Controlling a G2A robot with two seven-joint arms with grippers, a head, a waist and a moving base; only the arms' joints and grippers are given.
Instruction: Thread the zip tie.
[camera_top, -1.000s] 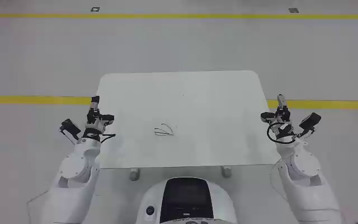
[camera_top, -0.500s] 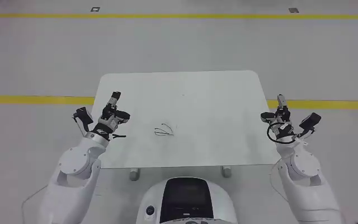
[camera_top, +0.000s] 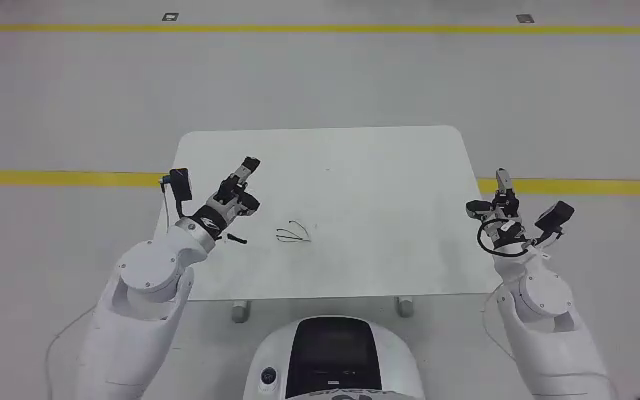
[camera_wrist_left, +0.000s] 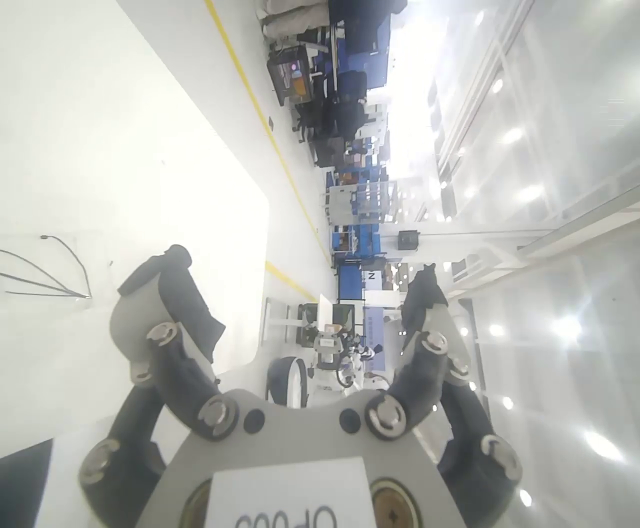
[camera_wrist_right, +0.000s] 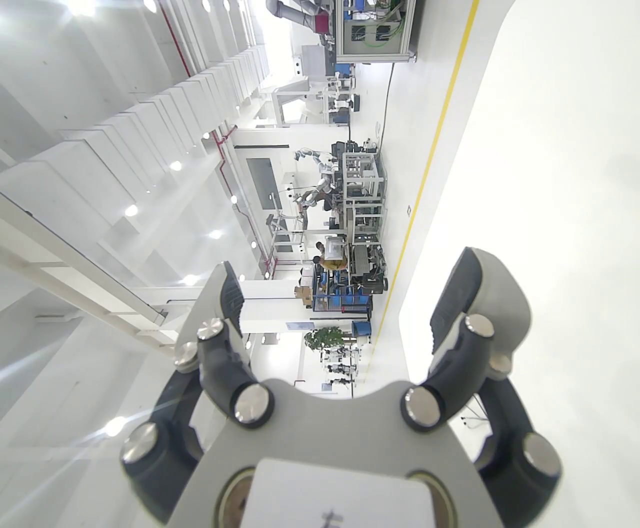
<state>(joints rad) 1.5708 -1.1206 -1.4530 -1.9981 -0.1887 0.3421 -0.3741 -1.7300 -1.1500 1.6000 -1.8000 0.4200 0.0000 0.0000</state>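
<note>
On the white table (camera_top: 330, 160), the zip tie (camera_top: 293, 234) is seen lying flat on the surface, a little to the left of the middle. It is made out as a few thin dark strands that curve and meet at one point. Whether one tie or several are there cannot be told, nor whether any end has been passed through a head. Nothing is touching it.

The left gripper (camera_top: 247, 166) is held above the left part of the table, near the tie but apart from it, on the side farther from the robot. Its fingers are spread wide and nothing is held between them. In the left wrist view the strands are seen on the tabletop off to one side of the dark finger pads (camera_wrist_left: 172, 280), not between them.

The right gripper (camera_top: 503, 180) is held just beyond the table's right edge, well apart from the tie. Its fingers are likewise spread wide, with nothing gripped; in the right wrist view the rounded table edge is seen beside one of them.

The pale floor around the table is crossed by a yellow line (camera_top: 80, 178), which runs past both sides of the table.
</note>
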